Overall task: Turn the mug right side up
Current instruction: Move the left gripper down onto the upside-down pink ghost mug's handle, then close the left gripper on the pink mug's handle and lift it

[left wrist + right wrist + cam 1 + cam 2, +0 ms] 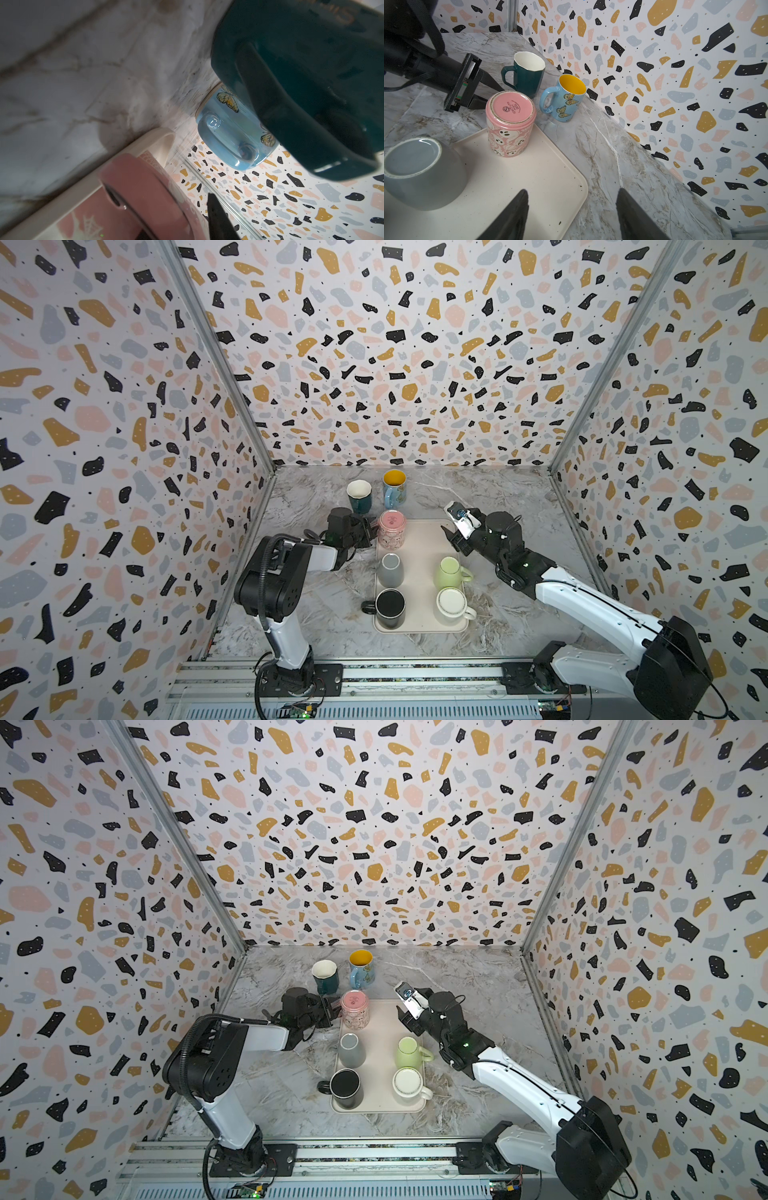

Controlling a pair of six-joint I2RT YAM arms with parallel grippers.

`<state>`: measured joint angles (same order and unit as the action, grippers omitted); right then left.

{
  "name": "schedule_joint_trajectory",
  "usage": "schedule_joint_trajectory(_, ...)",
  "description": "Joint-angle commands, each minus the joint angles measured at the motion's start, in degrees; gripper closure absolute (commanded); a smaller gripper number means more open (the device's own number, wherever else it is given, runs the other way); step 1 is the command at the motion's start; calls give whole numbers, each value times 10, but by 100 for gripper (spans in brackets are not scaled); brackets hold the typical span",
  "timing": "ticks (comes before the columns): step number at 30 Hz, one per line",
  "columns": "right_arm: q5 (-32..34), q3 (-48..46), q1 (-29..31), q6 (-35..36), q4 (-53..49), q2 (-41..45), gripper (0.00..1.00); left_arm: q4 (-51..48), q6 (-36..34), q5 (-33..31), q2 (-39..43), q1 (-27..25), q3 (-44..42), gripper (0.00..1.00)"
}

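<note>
Right wrist view: the pink mug (510, 128) stands upside down on the far left corner of the tray (533, 187). Its base is up and its mouth is flat on the tray, so its long axis runs straight up and down. The left gripper (495, 96) lies nearly level just off the tray's left edge and points at the side of the mug that faces away from the tray. Its two fingers (492, 82) are partly closed there. In the left wrist view the mug's handle (133, 187) juts out toward that gripper, with one dark finger (218, 220) alongside it. The view is too close and blurred to tell whether the fingers already pinch the handle or only flank it. In a top view the right gripper (445, 517) hovers over the tray's far right corner with its jaws wide apart and empty, and most of the tray's width lies between it and the mug. The left arm is much the nearer, and the coming move looks to be its own. Because the handle sticks out sideways along the gripper's line of reach, a firm pinch and a lift clear of the tray would probably let a roll of the wrist bring the mouth up. The teal mug (527, 76) stands just beyond the tray's far left corner, so that roll will have little room on that side.
</note>
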<state>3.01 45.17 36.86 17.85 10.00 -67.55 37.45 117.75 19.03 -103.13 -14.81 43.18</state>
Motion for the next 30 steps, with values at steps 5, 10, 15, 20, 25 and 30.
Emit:
schedule_joint_trajectory(5, 0, 12, -4, -11, 10, 7, 31, 61, 7, 27, -23, -8, 12, 78)
schedule_joint_trajectory(10, 2, 12, -5, -12, 7, 7, 31, 96, 21, 32, -39, -10, 11, 92)
schedule_joint_trajectory(15, 5, 11, -5, -13, 6, 8, 31, 118, 29, 33, -45, -13, 14, 100)
schedule_joint_trajectory(20, 6, 7, -4, -13, 6, 12, 31, 150, 33, 30, -50, -14, 18, 100)
schedule_joint_trajectory(25, 7, 5, -4, -15, 6, 17, 31, 229, 28, 28, -52, -15, 32, 100)
schedule_joint_trajectory(30, 6, 2, -5, -16, 7, 22, 31, 270, 2, 38, -42, -16, 50, 100)
